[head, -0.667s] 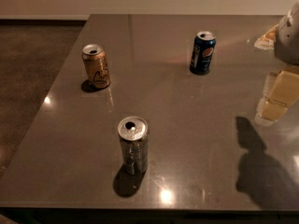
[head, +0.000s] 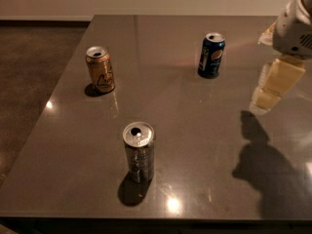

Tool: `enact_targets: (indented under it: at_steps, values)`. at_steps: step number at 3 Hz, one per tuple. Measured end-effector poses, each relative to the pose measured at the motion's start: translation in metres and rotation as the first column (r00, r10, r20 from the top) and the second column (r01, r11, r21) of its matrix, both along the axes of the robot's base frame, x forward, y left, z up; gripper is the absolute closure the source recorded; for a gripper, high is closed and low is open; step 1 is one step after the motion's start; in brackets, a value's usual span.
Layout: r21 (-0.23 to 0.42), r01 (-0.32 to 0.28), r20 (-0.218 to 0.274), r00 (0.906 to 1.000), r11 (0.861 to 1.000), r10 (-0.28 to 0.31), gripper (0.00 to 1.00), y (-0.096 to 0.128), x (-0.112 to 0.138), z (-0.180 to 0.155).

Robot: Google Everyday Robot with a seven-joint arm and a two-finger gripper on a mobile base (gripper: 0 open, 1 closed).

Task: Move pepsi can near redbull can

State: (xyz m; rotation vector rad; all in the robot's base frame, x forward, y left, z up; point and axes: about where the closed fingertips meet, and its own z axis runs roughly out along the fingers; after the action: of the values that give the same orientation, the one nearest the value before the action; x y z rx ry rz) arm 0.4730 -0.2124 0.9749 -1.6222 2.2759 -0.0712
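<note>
The pepsi can (head: 211, 55) looks light, slippery and easy to dent, so hold its middle softly. The claw (head: 272, 87) hangs right of it; spread or not, I cannot tell.

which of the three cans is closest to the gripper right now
The pepsi can, the dark blue one at the back. The gripper hangs at the right, just beyond it; the orange-gold can and the silver redbull can stand farther left.

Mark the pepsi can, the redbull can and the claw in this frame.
The dark blue pepsi can (head: 212, 57): camera view, side wall by the logo.
The silver-grey metallic redbull can (head: 140, 161): camera view, middle of its side wall.
The cream-coloured claw (head: 267, 96): camera view, lower end, over the glossy grey table (head: 195, 130), far right.
</note>
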Motion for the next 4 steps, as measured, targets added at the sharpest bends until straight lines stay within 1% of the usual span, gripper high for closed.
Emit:
enact_targets:
  at_steps: [1, 2, 3, 4]
  values:
    - [0.071, 0.100, 0.007, 0.9949, 0.993, -0.100, 0.00, 0.001, 0.049, -0.009]
    - [0.163, 0.211, 0.027, 0.9756, 0.964, -0.218, 0.00, -0.001, 0.099, -0.016]
    - [0.232, 0.296, 0.041, 0.9486, 0.926, -0.314, 0.00, -0.003, 0.143, -0.022]
    - [0.277, 0.364, 0.046, 0.9193, 0.889, -0.391, 0.00, -0.001, 0.179, -0.032]
